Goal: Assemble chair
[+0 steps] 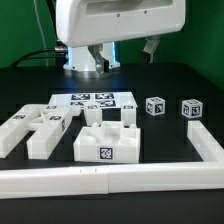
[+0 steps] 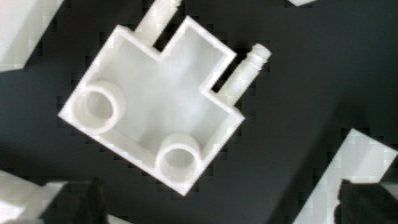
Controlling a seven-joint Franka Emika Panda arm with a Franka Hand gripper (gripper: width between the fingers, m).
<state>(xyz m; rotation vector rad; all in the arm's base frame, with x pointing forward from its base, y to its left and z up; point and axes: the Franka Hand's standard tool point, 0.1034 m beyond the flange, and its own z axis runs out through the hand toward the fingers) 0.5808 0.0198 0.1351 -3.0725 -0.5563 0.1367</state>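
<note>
The chair lies in loose white tagged pieces on the black table. Its slab (image 1: 105,143) sits near the front, tag facing the camera. In the wrist view the slab (image 2: 157,100) shows two round holes and short pegs. Two cubes (image 1: 155,105) (image 1: 190,107) stand toward the exterior view's right. Leg and post pieces (image 1: 30,130) lie at its left. My gripper (image 1: 122,50) hangs high above the table, open and holding nothing. The wrist view has the gripper (image 2: 217,205) over the slab, with dark fingertips (image 2: 71,203) far apart.
The marker board (image 1: 95,100) lies flat behind the slab. A long white border rail (image 1: 110,180) runs along the front and turns up the exterior view's right side (image 1: 208,140). Cables and the arm's base (image 1: 85,65) are at the back.
</note>
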